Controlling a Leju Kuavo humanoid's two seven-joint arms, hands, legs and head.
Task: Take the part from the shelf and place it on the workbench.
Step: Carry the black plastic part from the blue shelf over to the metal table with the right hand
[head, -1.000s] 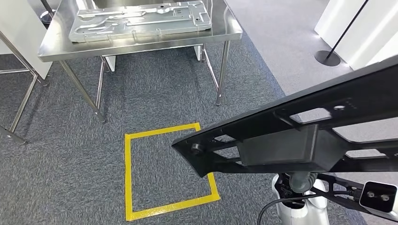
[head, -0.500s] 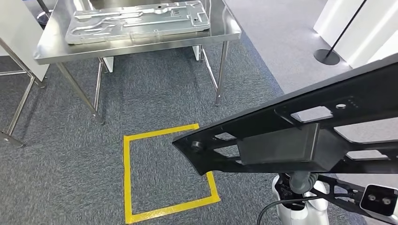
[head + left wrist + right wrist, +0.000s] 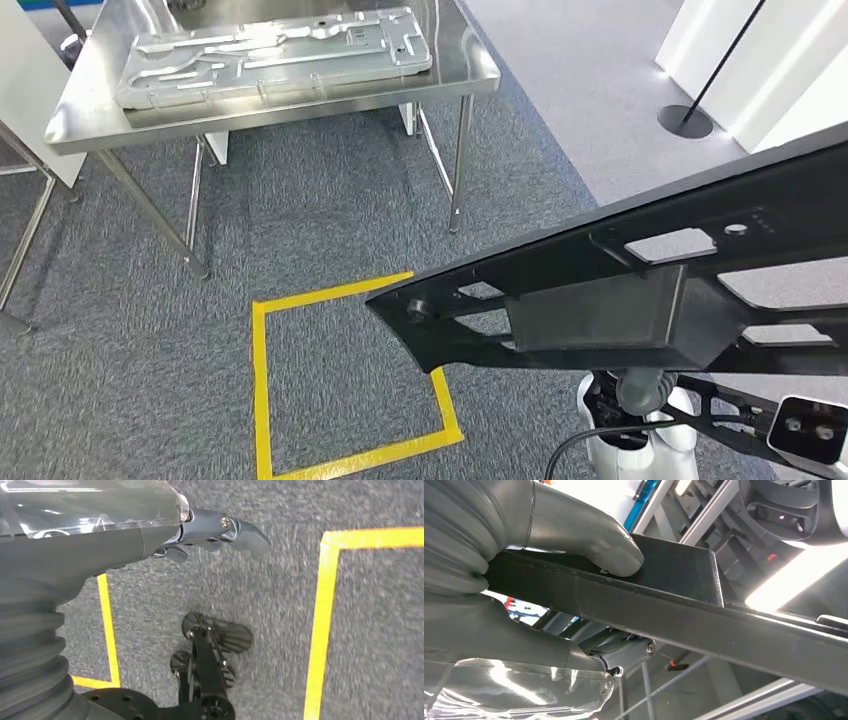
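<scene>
Ahead I see a steel workbench [image 3: 470,72] carrying a silver panel [image 3: 270,55]. Yellow floor tape [image 3: 262,380] marks a square on grey carpet between me and the bench. A black stand base [image 3: 686,121] sits far right. The black part [image 3: 620,300] spans my lower right view, long axis running from upper right down to its rounded end pointing left. My right hand [image 3: 524,575] clamps it, thumb on top, fingers beneath. My left hand [image 3: 150,535] hangs over the carpet holding nothing, fingers loosely extended.
</scene>
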